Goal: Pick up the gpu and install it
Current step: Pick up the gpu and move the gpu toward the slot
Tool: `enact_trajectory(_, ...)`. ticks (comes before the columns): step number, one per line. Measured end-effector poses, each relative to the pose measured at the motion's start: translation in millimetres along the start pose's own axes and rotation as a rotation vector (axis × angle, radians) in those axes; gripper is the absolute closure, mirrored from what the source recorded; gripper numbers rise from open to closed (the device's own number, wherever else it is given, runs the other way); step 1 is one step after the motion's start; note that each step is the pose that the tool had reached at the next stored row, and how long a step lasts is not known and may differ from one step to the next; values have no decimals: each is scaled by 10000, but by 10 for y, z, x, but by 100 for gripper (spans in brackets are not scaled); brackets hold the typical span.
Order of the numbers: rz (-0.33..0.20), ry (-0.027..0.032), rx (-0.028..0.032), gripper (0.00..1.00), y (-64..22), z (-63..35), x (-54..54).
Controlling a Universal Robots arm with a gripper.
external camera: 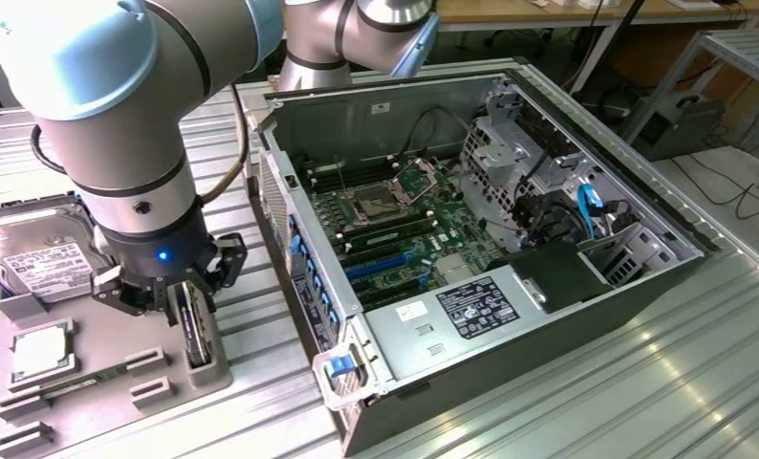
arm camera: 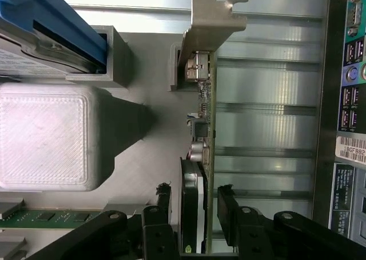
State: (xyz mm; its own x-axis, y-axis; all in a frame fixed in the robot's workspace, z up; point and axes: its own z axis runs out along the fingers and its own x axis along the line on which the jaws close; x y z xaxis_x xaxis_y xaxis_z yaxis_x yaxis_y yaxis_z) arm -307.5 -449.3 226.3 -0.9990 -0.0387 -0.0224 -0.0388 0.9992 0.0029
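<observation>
Reaching straight down over the gray holder tray (external camera: 112,382), the arm (external camera: 124,124) sets its gripper (external camera: 176,308) astride the gpu (arm camera: 200,151), which stands on edge in its slot. The fingers (arm camera: 164,208) are spread, one on each side, not yet clamped.

The gpu (arm camera: 192,214), green board, black cooler, silver bracket, stands on edge in a grey holder (arm camera: 154,157).

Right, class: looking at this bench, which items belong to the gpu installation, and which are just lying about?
In the job: gpu, on edge in the tray; tool, open astride it; open computer case.
Lying about: hard drive; CPU chip.
</observation>
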Motion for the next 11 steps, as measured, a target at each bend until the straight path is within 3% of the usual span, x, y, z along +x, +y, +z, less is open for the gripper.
enact_trajectory(4,0,0,0,69,0,0,0)
enact_trajectory(11,0,0,0,71,0,0,0)
